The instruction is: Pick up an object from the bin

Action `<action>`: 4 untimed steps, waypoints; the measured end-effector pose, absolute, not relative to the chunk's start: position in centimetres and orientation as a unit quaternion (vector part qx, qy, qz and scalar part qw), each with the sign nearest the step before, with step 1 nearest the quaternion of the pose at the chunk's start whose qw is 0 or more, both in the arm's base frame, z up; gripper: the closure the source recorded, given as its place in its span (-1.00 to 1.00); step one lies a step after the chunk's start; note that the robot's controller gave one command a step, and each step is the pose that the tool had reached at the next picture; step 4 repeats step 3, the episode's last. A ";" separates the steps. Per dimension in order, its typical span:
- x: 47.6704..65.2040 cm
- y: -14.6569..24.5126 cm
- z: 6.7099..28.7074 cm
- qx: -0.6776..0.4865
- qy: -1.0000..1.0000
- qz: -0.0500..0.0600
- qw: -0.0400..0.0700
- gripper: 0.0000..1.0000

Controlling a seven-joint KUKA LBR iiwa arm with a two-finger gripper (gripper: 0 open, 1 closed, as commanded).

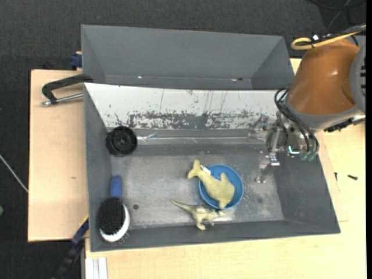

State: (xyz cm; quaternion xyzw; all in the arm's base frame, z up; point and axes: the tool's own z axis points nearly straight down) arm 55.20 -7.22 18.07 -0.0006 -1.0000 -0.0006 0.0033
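Gripper (263, 173) sits at centre-right of the bin (174, 106), just right of the blue bowl (235, 180). A yellow plush whale (214, 185) lies in the bowl. Can't tell if the fingers are spread or pressed together. Brush (113, 217) at lower left.

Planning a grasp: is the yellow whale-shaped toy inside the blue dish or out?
Inside, mostly: the pale yellow whale-shaped toy lies across the round blue dish, its tail overhanging the upper-left rim.
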 end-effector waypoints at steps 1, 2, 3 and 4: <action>59.0 -3.5 8.8 0.088 -0.996 -0.001 0.002 -1.00; 59.1 -3.6 9.2 0.087 -0.996 -0.001 -0.001 1.00; 57.4 -4.3 25.0 0.087 -0.996 0.001 -0.008 1.00; 57.4 -4.3 25.0 0.087 -0.996 0.001 -0.008 1.00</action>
